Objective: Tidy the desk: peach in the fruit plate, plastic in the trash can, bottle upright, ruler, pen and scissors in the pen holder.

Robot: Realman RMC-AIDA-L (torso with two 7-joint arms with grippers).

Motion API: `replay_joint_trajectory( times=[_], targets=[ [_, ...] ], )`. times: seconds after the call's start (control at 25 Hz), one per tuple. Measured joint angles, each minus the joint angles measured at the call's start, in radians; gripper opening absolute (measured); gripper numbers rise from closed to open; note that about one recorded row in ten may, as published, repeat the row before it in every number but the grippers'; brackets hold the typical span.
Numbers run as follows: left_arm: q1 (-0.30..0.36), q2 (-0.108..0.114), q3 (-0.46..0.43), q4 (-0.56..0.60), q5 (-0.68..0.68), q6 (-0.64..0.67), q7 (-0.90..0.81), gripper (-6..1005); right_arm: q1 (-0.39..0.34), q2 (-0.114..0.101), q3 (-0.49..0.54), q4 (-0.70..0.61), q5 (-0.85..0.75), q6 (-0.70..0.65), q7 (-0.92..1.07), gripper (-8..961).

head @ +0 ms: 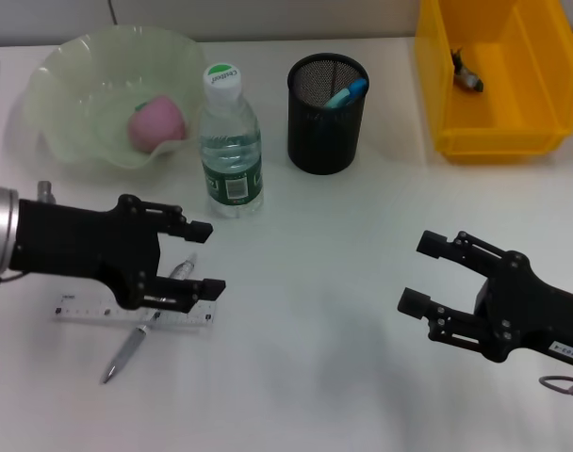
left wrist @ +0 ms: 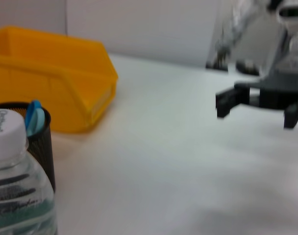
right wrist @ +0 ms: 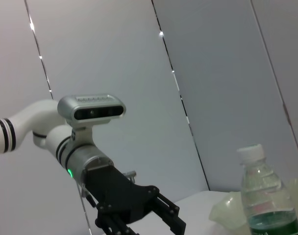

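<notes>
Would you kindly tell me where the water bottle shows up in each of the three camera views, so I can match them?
Head view: the water bottle stands upright between the fruit plate and the pen holder.
Left wrist view: its cap and shoulder fill the near corner, in front of the pen holder.
Right wrist view: it stands at the edge, past the left gripper.
Shared landmark: the bottle's white cap.

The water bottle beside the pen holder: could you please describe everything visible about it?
The water bottle is clear plastic with a white cap and a green label. It stands upright on the white table, capped and holding water, between the fruit plate and the black mesh pen holder. No hand touches it.
</notes>
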Motion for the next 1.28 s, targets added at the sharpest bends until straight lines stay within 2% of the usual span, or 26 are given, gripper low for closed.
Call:
replay_joint_trajectory(
  times=[0.16, 0.28, 0.36, 0.52, 0.76, 1.0, 1.28],
  targets=[
    [-0.006, -0.001, 0.067, 0.130, 0.013, 0.014, -0.095, 691, 0.004, 0.000, 0.001, 0.023, -0.001, 0.010, -0.009, 805],
    [-0.004, -0.002, 0.098, 0.162, 0.015, 0.018, -0.117, 691, 0.006, 0.000, 0.001, 0.041, 0.001, 0.016, -0.025, 805],
    [0.002, -0.003, 0.153, 0.208, 0.034, 0.010, -0.140, 690, 0.010, 0.000, 0.001, 0.049, 0.001, 0.022, -0.030, 805],
    [-0.003, -0.004, 0.204, 0.236, 0.093, -0.005, -0.176, 687, 0.017, 0.000, 0.001, 0.051, 0.002, 0.029, -0.030, 805],
    [-0.034, -0.006, 0.326, 0.244, 0.224, -0.076, -0.265, 684, 0.045, 0.001, 0.000, 0.069, 0.002, 0.048, -0.030, 806],
    [-0.060, -0.007, 0.376, 0.241, 0.283, -0.095, -0.297, 680, 0.053, 0.002, 0.002, 0.080, 0.002, 0.056, -0.030, 806],
    [-0.063, -0.007, 0.390, 0.241, 0.309, -0.104, -0.298, 676, 0.057, 0.002, 0.001, 0.080, 0.002, 0.072, -0.030, 806]
  ],
)
